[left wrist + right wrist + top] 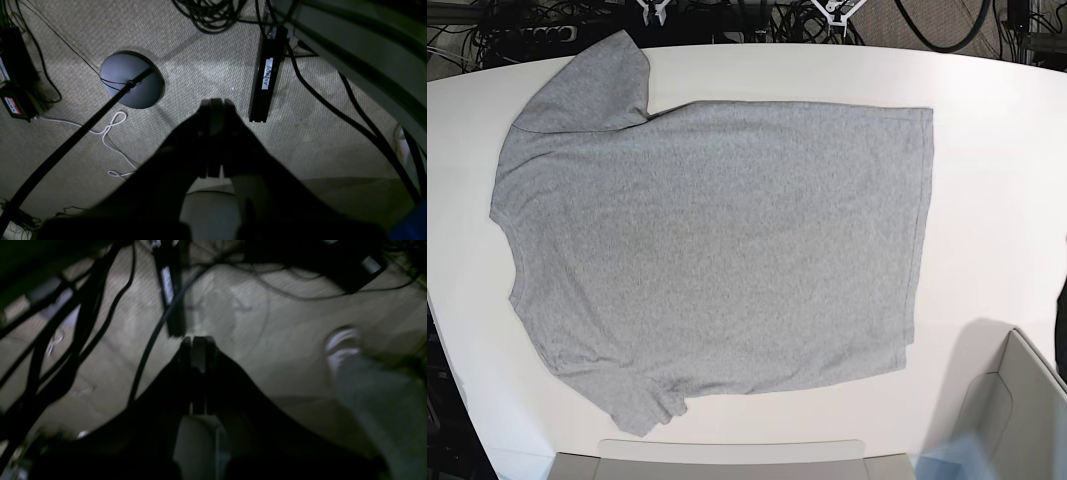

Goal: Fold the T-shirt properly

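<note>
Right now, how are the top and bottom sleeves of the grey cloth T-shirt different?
The upper grey cloth sleeve lies smooth, but the lower grey cloth sleeve is crumpled. In the base view, the upper sleeve points up; the lower sleeve points down. Both belong to the same T-shirt.

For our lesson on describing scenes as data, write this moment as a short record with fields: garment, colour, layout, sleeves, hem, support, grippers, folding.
garment: T-shirt
colour: plain heather grey
layout: spread out flat, collar side toward the base view's left
sleeves: one points up, the other down and bunched at its end
hem: at the base view's right, its layers slightly offset at the lower corner
support: white table
grippers: left and right both shut, holding nothing
folding: no fold made across the body
</note>
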You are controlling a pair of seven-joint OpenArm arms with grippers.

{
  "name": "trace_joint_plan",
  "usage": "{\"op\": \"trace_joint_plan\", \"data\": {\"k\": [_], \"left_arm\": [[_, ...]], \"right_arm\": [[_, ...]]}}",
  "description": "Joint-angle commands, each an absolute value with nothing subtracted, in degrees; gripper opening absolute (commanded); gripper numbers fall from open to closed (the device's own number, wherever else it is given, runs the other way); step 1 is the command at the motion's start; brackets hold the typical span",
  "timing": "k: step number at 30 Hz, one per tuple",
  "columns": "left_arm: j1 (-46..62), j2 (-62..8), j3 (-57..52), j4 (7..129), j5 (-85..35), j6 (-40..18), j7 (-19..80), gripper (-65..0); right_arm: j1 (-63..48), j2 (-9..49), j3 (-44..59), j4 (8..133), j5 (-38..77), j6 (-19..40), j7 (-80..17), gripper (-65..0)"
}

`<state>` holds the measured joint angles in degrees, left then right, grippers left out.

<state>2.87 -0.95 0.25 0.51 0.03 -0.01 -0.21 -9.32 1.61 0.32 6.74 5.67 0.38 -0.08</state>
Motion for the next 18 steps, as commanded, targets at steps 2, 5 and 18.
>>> {"op": "trace_joint_plan", "data": {"k": [2, 5, 18], "left_arm": [[3.03, -0.92, 0.13, 0.48, 0.13, 0.22, -0.4, -64.9], [3.03, -1.1, 0.22, 0.48, 0.13, 0.22, -0.4, -64.9], [2.24, -3.38, 0.13, 0.48, 0.13, 0.22, -0.4, -64.9]], "right_arm": [[-9.1, 3.38, 0.48, 7.87, 5.58, 0.4, 0.4, -64.8], [-11.21, 4.0, 0.48, 11.56, 5.58, 0.4, 0.4, -64.8], [-14.37, 4.79, -0.04, 14.64, 5.32, 0.4, -0.22, -64.8]]}}
